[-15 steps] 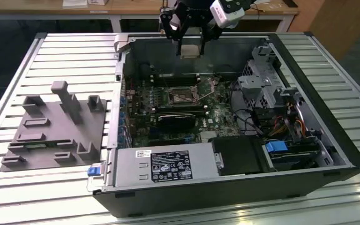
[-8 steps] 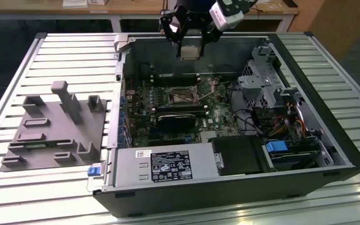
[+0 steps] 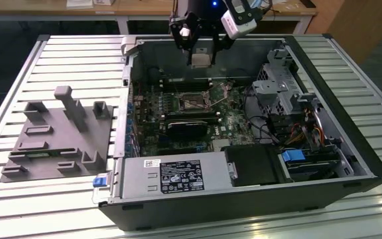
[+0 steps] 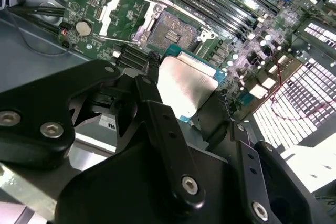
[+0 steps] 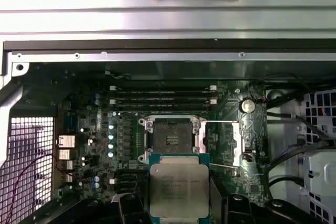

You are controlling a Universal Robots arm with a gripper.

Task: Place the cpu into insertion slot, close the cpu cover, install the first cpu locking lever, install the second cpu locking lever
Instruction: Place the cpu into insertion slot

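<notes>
My gripper (image 3: pixel 201 53) hangs over the far wall of the open computer case, shut on the cpu (image 3: pixel 201 61), a flat square chip with a silvery-grey top. In both wrist views the cpu (image 5: pixel 178 188) (image 4: pixel 185 85) sits between the black fingers (image 4: pixel 153 95), well above the board. The insertion slot (image 3: pixel 192 102) (image 5: pixel 170 137) (image 4: pixel 172 31) lies bare with its dark centre showing. The cpu cover (image 5: pixel 227 145) (image 4: pixel 116 15), a silvery frame plate, is swung open beside the slot. Thin wire locking levers (image 5: pixel 219 123) stand released along it.
The case (image 3: pixel 350 149) lies on its side on a slatted metal table (image 3: pixel 78 55). Long memory slots (image 5: pixel 163 97) and a black heatsink (image 3: pixel 187 128) flank the slot. A drive cage with cables (image 3: pixel 284 94) and a power supply (image 3: pixel 171 177) fill other areas. A grey fixture (image 3: pixel 58 134) sits at the exterior view's left.
</notes>
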